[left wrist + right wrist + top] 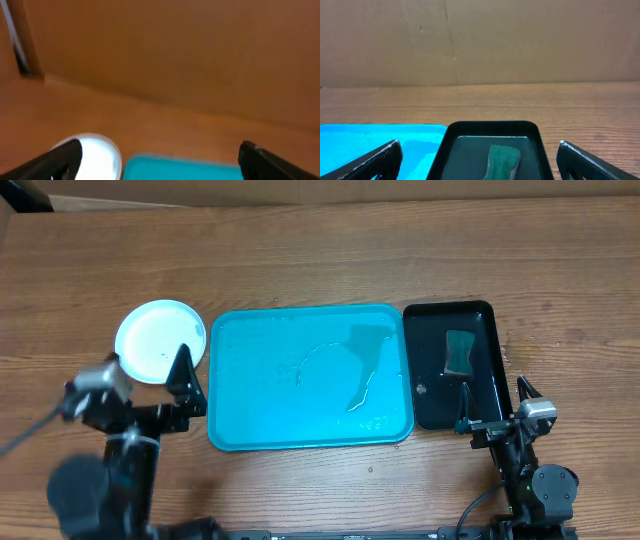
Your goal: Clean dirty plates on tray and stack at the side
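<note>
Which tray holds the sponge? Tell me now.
The small black tray, right of the large turquoise tray: the green sponge lies in it; the turquoise one holds none.

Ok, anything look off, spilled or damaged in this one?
Liquid lies streaked and pooled on the turquoise tray, mostly its right half. Otherwise tidy: a pale plate sits left of it, a green sponge in the black tray.

A brown wooden table [330, 250] with long grain lines filled the view. Along the far edge of the table stood a plain cardboard wall [520, 40] with a faint vertical crease. Soft, even light lay on the table.
</note>
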### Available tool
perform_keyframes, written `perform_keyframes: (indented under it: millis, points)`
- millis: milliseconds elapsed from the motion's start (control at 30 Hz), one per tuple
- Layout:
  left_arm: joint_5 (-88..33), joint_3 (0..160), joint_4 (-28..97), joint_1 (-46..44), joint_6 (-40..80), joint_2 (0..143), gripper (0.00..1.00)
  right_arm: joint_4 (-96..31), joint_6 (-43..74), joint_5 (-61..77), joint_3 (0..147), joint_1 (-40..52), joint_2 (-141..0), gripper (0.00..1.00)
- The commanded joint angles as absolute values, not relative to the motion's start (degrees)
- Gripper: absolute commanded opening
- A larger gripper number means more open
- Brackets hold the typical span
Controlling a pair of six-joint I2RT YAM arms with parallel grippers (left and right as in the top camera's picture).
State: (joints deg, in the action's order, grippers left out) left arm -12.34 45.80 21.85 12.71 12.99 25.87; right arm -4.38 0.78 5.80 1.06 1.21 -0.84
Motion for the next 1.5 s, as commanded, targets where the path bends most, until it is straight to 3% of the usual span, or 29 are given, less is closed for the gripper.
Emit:
perform_keyframes:
  millis: [0, 200, 467, 933, 1267, 1467]
  points:
    - [-11.8, 38.7, 11.1, 12.2, 15.5, 18.4, 1.00, -4.2, 0.4, 6.1, 0.4, 1.0, -0.2, 1.00]
    - [-9.8, 25.5, -11.6, 10.7, 15.4, 7.3, 1.00, -4.2, 0.4, 6.1, 0.4, 1.0, -0.2, 1.00]
    - [-2.7, 13.6, -21.5, 6.9, 15.5, 0.2, 1.00, -4.2, 0.4, 6.1, 0.4, 1.0, -0.2, 1.00]
    - [-0.6, 1.1, -18.5, 5.2, 15.5, 0.2, 1.00, -4.2, 0.4, 6.1, 0.4, 1.0, -0.2, 1.00]
    - [0.4, 0.3, 5.1, 5.2, 15.1, 0.2, 1.00, -4.2, 0.4, 6.1, 0.4, 1.0, -0.2, 1.00]
    - [0.3, 0.3, 4.5, 5.2, 9.1, 0.2, 1.00, -4.2, 0.4, 6.1, 0.4, 1.0, -0.2, 1.00]
